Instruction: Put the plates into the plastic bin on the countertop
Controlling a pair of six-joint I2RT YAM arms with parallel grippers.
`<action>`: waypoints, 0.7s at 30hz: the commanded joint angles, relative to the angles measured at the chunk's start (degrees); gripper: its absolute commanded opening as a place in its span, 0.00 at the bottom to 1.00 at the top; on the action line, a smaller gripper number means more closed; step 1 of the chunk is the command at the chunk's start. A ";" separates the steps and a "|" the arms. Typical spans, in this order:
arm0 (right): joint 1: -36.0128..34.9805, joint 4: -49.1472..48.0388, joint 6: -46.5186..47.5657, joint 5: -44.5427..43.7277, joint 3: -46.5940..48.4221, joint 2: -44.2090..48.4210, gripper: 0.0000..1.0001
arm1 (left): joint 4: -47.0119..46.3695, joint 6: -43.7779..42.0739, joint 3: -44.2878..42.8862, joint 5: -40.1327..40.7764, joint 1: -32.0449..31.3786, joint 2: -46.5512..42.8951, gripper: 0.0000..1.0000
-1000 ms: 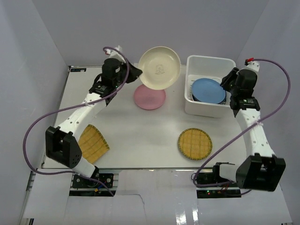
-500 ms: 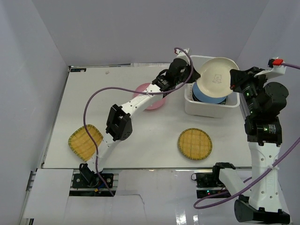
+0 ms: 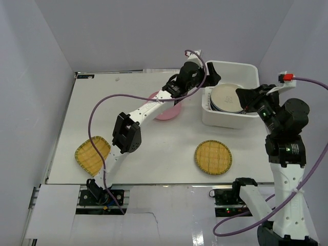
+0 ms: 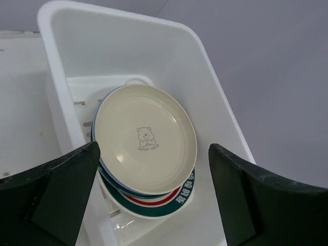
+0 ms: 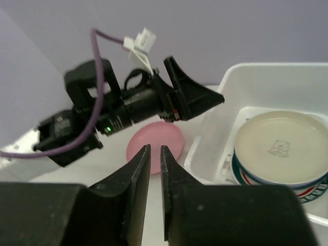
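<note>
Cream plate (image 4: 145,138) lies topmost inside the plastic bin (image 4: 205,66) — left gripper (image 4: 154,147) hangs above it, jaws wide, empty. Right gripper (image 5: 155,149) is pinched closed, on the move. Pink plate (image 5: 173,139), just left of the bin, looks next — it likely needs a rim grasp.

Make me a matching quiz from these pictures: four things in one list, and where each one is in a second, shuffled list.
Things:
1. cream plate
2. striped-rim plate
3. pink plate
4. left fingers

Places:
A. on the table, left of the plastic bin
B. open above the bin
C. topmost in the bin
D. low in the bin, only its rim showing

Pairs: 1-C, 2-D, 3-A, 4-B
</note>
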State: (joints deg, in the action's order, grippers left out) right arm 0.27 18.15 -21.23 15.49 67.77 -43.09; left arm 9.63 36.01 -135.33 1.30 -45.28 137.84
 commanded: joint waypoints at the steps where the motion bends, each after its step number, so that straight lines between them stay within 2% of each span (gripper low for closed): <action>1: -3.60 -3.64 2.32 10.00 -2.81 -4.97 0.21 | -2.68 -6.54 6.17 1.86 1.67 -16.61 0.98; 2: -5.88 -2.95 3.99 8.18 -2.47 -6.12 0.22 | -2.86 -7.87 9.17 2.12 2.12 -19.60 0.98; 3: -11.99 -1.73 5.92 5.81 -1.68 -8.74 0.24 | -3.12 -9.19 12.42 2.39 3.17 -26.15 0.98; 4: -15.44 -0.24 7.59 0.22 -0.37 -10.33 0.29 | -3.12 -11.81 19.68 3.70 3.79 -29.61 0.98; 5: -22.00 0.21 10.40 -2.02 0.25 -12.26 0.31 | -3.21 -13.06 23.58 4.58 4.31 -33.13 0.98; 6: -24.94 0.39 11.38 -3.34 0.61 -16.02 0.33 | -3.21 -14.11 27.45 5.28 5.54 -40.47 0.98; 7: -27.23 0.04 12.35 -5.53 0.61 -17.89 0.38 | -3.04 -16.13 35.40 7.03 6.25 -44.20 0.98; 8: -30.65 -1.96 12.97 -6.34 0.18 -19.65 0.41 | -2.78 -16.93 39.31 8.18 6.95 -48.07 0.98; 9: -31.73 -3.02 13.32 -6.69 -0.26 -22.97 0.46 | -1.73 -17.55 43.00 9.67 8.35 -51.85 0.98; 10: -32.96 -4.08 13.93 -6.00 -1.14 -24.57 0.49 | -1.11 -18.60 50.18 12.30 8.97 -59.54 0.98; 12: -36.73 -7.25 18.05 -4.77 -1.32 -30.00 0.57 | 0.82 -20.27 57.24 15.73 10.03 -67.23 0.98; 13: -38.40 -7.34 20.25 -4.85 -0.89 -32.21 0.63 | 1.53 -21.67 64.07 19.84 10.12 -74.57 0.98; 16: -42.63 -6.64 27.72 -7.04 3.06 -42.05 0.73 | 6.26 -22.12 73.34 24.96 10.47 -84.64 0.98; 19: -43.51 -6.47 30.89 -8.54 9.19 -52.07 0.75 | 12.77 -18.01 84.05 30.33 10.65 -97.54 0.98; 21: -43.86 -4.89 33.43 -11.68 12.72 -59.52 0.75 | 16.19 -16.07 87.15 30.87 10.73 -101.26 0.98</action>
State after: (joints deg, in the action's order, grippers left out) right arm -43.70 14.00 5.13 8.67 74.41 -96.36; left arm 15.75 17.69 -53.06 26.96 -34.59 38.89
